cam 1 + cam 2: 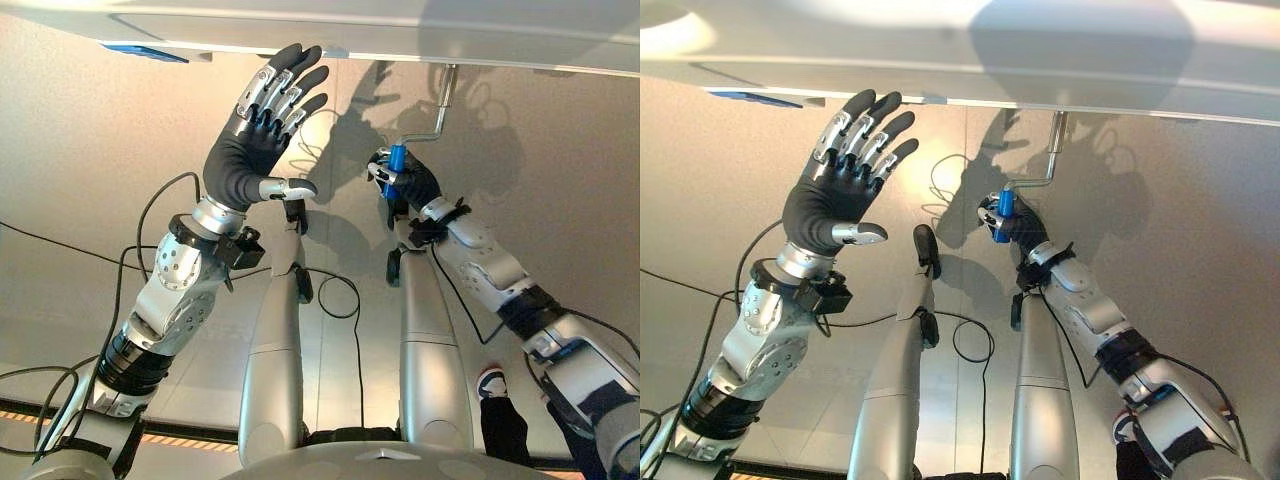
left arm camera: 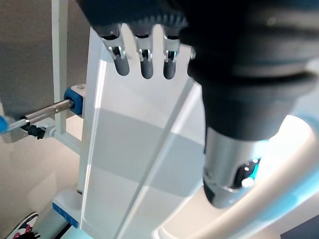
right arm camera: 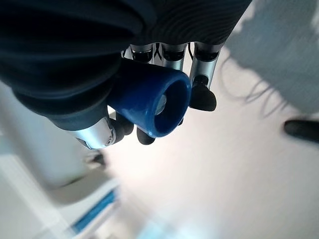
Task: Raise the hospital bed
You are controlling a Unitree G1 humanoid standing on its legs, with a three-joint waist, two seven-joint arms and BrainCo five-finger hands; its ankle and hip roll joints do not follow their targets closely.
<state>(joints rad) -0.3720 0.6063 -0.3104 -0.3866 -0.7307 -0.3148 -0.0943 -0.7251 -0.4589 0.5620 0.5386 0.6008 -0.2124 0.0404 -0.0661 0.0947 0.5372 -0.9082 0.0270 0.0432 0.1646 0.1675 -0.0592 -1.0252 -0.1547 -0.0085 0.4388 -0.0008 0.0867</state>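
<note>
The white foot end of the hospital bed (image 1: 420, 35) runs across the top of the eye views. From under it a silver crank rod (image 1: 442, 105) comes down and bends to a blue handle (image 1: 396, 160). My right hand (image 1: 412, 182) is shut on that blue handle (image 3: 149, 102), with fingers and thumb curled round it. My left hand (image 1: 255, 130) is raised to the left of the crank, palm down by the bed's edge, fingers straight and spread, holding nothing. In the left wrist view the fingers (image 2: 144, 62) point at the white bed panel (image 2: 129, 149).
A blue trim piece (image 1: 145, 52) sits on the bed's underside at the upper left. A person's shoe (image 1: 492, 382) stands on the pale floor at the lower right. An orange-and-black floor stripe (image 1: 180, 438) crosses the bottom left.
</note>
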